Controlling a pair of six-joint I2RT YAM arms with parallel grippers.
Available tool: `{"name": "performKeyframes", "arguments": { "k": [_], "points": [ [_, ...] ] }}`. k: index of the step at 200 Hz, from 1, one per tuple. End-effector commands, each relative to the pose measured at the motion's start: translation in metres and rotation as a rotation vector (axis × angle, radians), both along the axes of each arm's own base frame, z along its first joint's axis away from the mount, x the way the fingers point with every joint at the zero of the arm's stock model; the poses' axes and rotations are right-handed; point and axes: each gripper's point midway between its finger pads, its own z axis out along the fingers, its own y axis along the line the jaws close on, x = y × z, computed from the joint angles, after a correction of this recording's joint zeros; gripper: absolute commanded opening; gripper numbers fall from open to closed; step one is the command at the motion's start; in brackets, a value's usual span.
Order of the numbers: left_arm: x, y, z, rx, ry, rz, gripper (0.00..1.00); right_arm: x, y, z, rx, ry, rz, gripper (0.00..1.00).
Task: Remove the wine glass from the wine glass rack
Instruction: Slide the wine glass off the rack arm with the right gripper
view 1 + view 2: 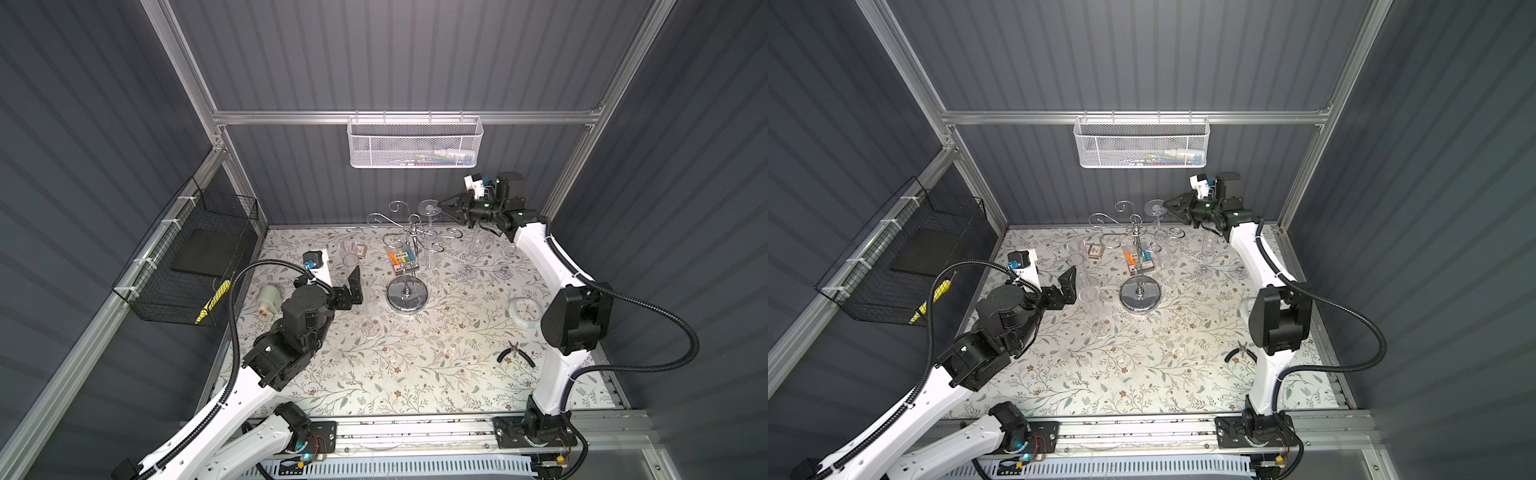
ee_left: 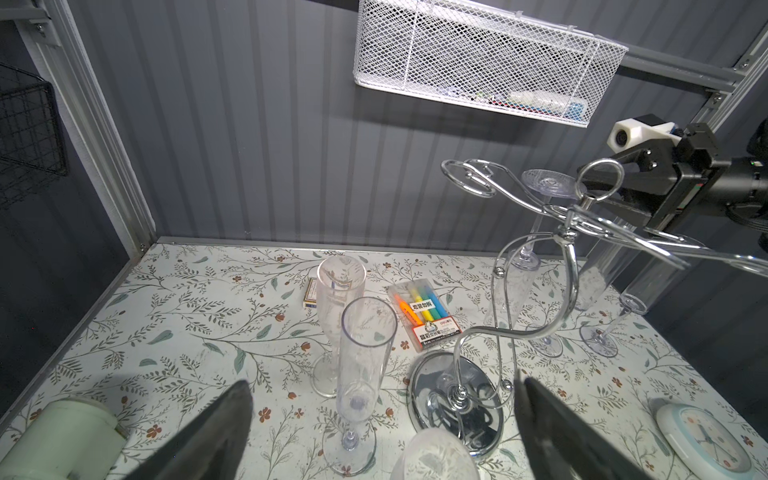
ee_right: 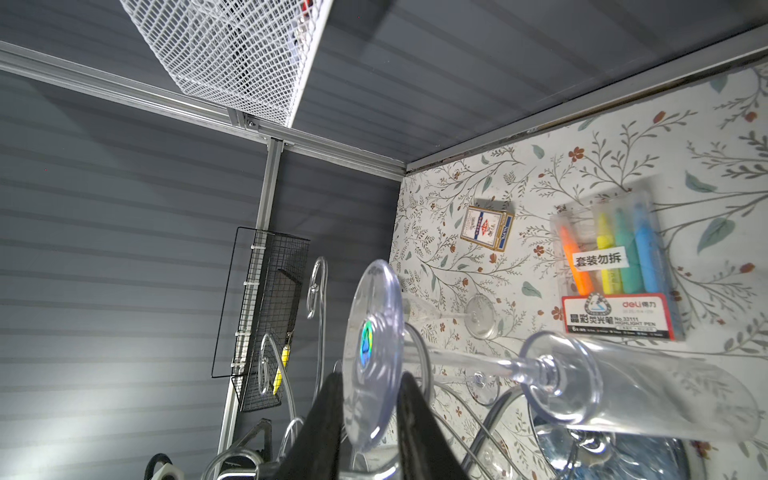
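Note:
The chrome wine glass rack (image 1: 407,296) (image 1: 1140,296) (image 2: 457,399) stands mid-table on its mirror disc base, scroll arms on top. A clear wine glass (image 1: 428,206) (image 1: 1156,206) (image 3: 374,353) hangs upside down at a far arm. In the right wrist view its stem passes through a wire loop of the rack. My right gripper (image 1: 442,204) (image 1: 1169,203) (image 3: 372,376) is part open around the glass's round foot, one finger on each face. My left gripper (image 1: 355,282) (image 1: 1069,282) (image 2: 382,382) stands open and empty, high, to the left of the rack base.
Clear flutes (image 2: 365,353) (image 2: 338,299) stand just ahead of the left gripper, and two more (image 1: 476,249) stand right of the rack. Highlighter pack (image 1: 401,257), card box (image 3: 486,222), clock (image 1: 525,311), pliers (image 1: 513,353), pale bottle (image 1: 270,299). White mesh basket (image 1: 415,141) hangs behind; black wire basket (image 1: 187,257) left.

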Motion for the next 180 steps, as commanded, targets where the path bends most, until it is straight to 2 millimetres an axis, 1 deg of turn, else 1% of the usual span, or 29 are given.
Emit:
{"name": "performKeyframes", "arguments": {
  "k": [1, 101, 133, 180],
  "points": [
    [-0.003, 0.002, 0.009, -0.025, -0.01, -0.006, 1.0, 0.003, 0.003, 0.002, 0.024, -0.006, 0.02, 0.26],
    [-0.006, 0.006, 0.008, -0.025, -0.008, 0.001, 1.0, 0.017, 0.007, -0.005, 0.048, 0.028, 0.022, 0.25],
    [-0.007, 0.007, 0.007, -0.024, -0.009, 0.001, 1.0, 0.023, 0.008, -0.004, 0.055, 0.03, 0.02, 0.26],
    [-0.007, 0.008, 0.008, -0.025, -0.011, 0.005, 1.0, 0.026, 0.015, 0.001, 0.072, 0.024, 0.045, 0.27]
  ]
}}
